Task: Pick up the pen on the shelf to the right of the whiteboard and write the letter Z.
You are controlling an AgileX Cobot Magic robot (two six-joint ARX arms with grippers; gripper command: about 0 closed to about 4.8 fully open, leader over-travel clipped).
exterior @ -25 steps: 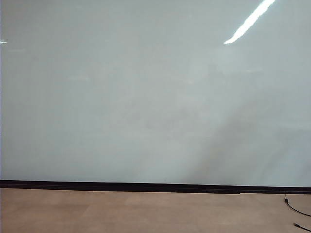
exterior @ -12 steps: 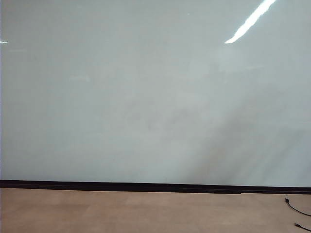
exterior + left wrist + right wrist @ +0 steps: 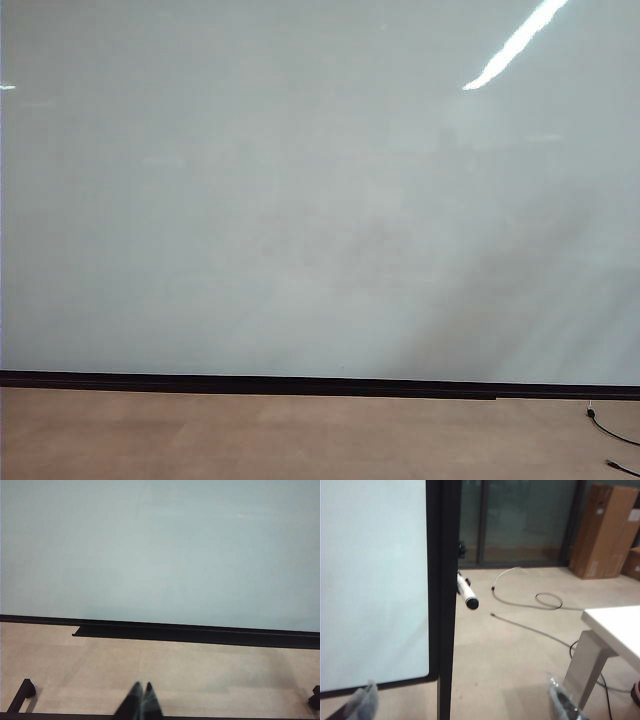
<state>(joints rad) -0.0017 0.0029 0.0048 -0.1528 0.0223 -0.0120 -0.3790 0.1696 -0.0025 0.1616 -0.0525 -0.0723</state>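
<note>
The pen [image 3: 467, 592], a short white-barrelled marker with a dark end, sticks out from the black right-hand frame [image 3: 445, 600] of the whiteboard [image 3: 372, 580] in the right wrist view, at about three o'clock from the frame's edge and just beside it; what holds it there is hidden behind the frame. The board is bare in all views, with no letter drawn on it.

The right hand [image 3: 465, 702] is spread wide, one fingertip [image 3: 362, 700] before the board's lower corner and the other over the tan floor [image 3: 510, 655], well apart from the pen, which lies at twelve o'clock from it. Grey cables [image 3: 530, 600] trail on the floor beyond, with a white bench [image 3: 615, 625] at three o'clock and a cardboard box [image 3: 605, 530] past it.

The left hand [image 3: 140, 702] has its tips pressed together, holding nothing, over the floor in front of the board's black lower strip [image 3: 200, 632].
</note>
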